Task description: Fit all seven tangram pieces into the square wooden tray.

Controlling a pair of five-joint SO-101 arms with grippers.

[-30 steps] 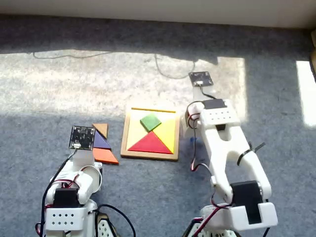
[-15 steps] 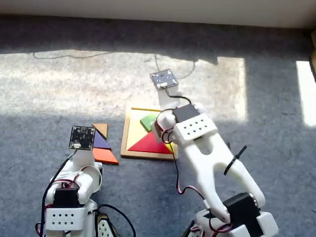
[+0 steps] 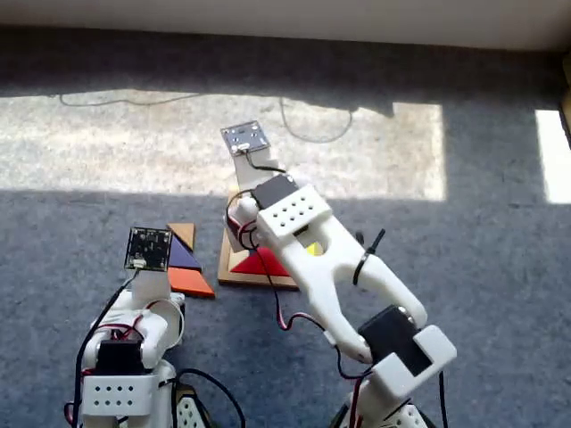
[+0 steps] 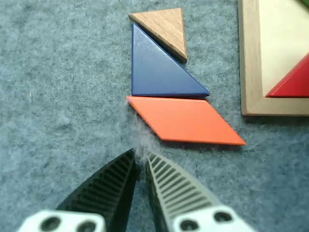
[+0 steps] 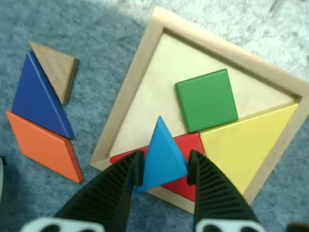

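Spreading under everything is a grey, fuzzy, matt carpet [image 3: 464, 276], with a sunlit band across its twelve o'clock side. The white plastic right arm [image 3: 308, 245] lies across the tray from five o'clock. Its right claw [image 5: 164, 162] has ribbed black fingers [image 5: 118, 186] parted only as far as the piece between them, and it grips a light blue flat triangle [image 5: 161, 150] by two edges. That triangle hangs over the tray's six o'clock edge and the red piece; whether it touches them I cannot tell.

The white left arm [image 3: 143, 334] stands at seven o'clock of the tray. Its left claw [image 4: 140, 157], one black and one grey ribbed finger, is closed to a sliver and holds nothing, with its tips just beside the orange piece.

The square wooden tray [image 5: 136, 72] is pale, with a raised rim and a smooth floor. Inside it, a large yellow triangle [image 5: 246, 145] fills the three o'clock side and a large red triangle [image 5: 192, 141] the six o'clock side, and the two meet edge to edge. A glossy green square [image 5: 206, 100] touches both near the middle.

At nine o'clock of the tray, three loose pieces lie flat on the carpet, edge to edge. A dark blue triangle [image 4: 157, 70] is in the middle, an orange parallelogram [image 4: 186, 121] is at its six o'clock, and a small bare-wood triangle [image 4: 164, 26] with visible grain is at its twelve o'clock.
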